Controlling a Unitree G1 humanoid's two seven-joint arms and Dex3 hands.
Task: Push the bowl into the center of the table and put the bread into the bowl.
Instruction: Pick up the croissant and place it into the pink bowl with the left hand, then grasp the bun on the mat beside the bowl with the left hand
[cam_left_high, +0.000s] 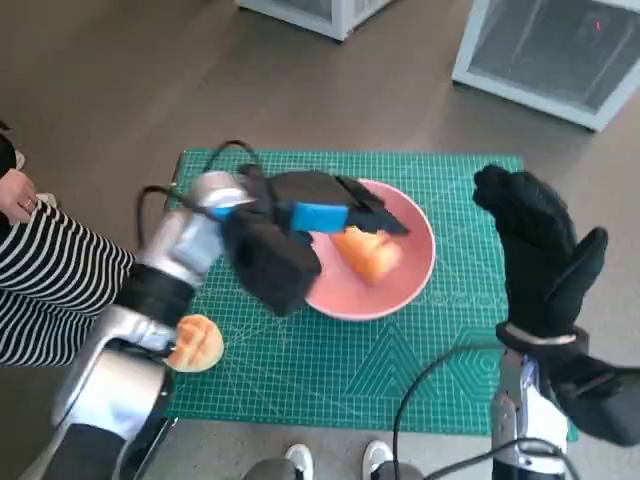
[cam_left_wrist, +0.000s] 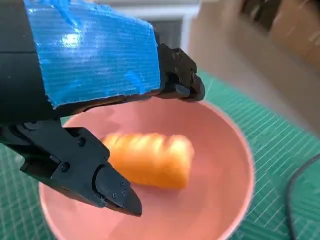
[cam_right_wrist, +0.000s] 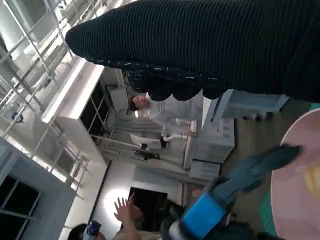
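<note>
- The bread (cam_left_wrist: 150, 159), a golden ridged loaf, lies inside the pink bowl (cam_left_high: 405, 285), on its floor, with no finger touching it.
- The bowl sits on the green cutting mat (cam_left_high: 420, 370), a little beyond the mat's middle (its far rim lies close to the mat's far edge).
- The left hand (cam_left_high: 300, 215) hovers right over the bowl, blue tape up, fingers (cam_left_wrist: 107, 182) spread apart above the bread and holding nothing.
- A second bun (cam_left_high: 197, 343) lies on the mat near its front left corner, well apart from the bowl, just beside the left forearm.
- The right hand (cam_left_high: 540, 250) is raised upright at the bowl's right, clear of the rim, fingers loosely extended with nothing in them.
- A person in a striped top (cam_left_high: 40, 280) sits left of the mat.
</note>
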